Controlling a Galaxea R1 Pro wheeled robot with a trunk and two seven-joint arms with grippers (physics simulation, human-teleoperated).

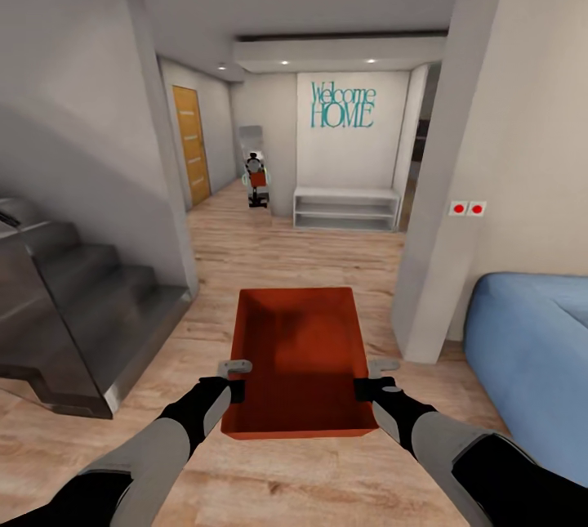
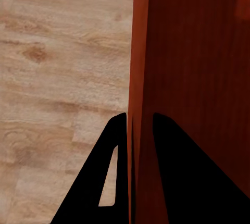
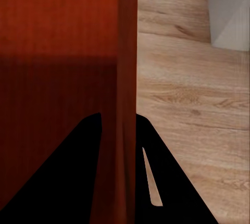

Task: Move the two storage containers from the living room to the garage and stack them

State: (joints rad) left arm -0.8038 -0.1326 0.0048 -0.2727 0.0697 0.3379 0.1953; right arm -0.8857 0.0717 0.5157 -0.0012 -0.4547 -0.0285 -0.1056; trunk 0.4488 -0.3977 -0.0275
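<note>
So you carry one storage container (image 1: 298,359), left gripper (image 1: 235,380) and right gripper (image 1: 372,377) each clamped on a side wall; garage, stacking and second bin remain.

Reached forward and down from both lower corners of the head view, two arms in grey forearm shells with black wrists, converging slightly. Left pincer (image 1: 237,380) clamped on the left wall of the storage container (image 1: 298,355), right pincer (image 1: 369,377) clamped on its right wall, at roughly matching height and depth. Straddled each wall with one black finger (image 2: 107,182) outside and one inside, the thin orange-red wall squeezed between them in both wrist views. Kept wrists level, pale grey finger tips lying flat along the rim, container held up off the floor between the two arms.
</note>
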